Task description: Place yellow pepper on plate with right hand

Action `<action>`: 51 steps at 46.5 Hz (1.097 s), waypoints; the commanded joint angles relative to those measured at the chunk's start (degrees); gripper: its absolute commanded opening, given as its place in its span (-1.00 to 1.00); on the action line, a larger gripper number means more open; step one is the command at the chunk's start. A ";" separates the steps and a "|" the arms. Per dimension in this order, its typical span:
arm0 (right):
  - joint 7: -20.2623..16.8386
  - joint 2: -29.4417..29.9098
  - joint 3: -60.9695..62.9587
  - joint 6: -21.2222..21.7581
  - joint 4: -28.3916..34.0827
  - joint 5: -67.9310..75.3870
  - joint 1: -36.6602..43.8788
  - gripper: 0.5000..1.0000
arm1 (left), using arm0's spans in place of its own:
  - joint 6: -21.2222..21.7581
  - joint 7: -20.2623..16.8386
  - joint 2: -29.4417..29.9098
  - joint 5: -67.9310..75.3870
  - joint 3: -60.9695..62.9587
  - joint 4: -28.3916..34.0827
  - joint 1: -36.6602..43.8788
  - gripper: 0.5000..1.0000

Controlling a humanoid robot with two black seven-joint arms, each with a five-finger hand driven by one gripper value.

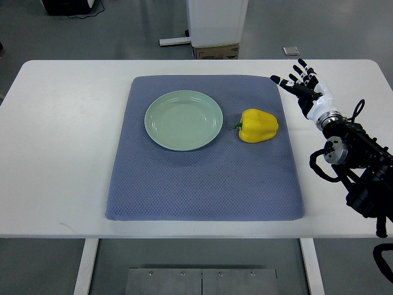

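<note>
A yellow pepper (258, 126) lies on its side on the blue mat (202, 178), its green stem pointing left toward the plate. The pale green plate (183, 120) sits bare just left of it, a small gap between them. My right hand (302, 84) hovers over the white table to the right of and slightly beyond the pepper, fingers spread and holding nothing. Its black arm runs down to the right edge of the picture. The left arm does not show.
The white table (55, 153) extends around the mat on all sides. Beyond its far edge stand a white pedestal with a cardboard box (216, 52) and a small grey object (291, 51) on the floor.
</note>
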 commanded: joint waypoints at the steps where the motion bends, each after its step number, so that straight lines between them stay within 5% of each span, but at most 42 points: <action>1: 0.08 -0.01 0.01 0.00 -0.09 0.00 -0.09 1.00 | 0.00 0.01 0.00 -0.01 0.06 0.01 -0.09 1.00; 51: 0.08 0.08 0.09 0.00 -0.18 0.00 0.26 1.00 | 0.00 0.01 0.00 -0.01 -0.03 0.09 -0.09 1.00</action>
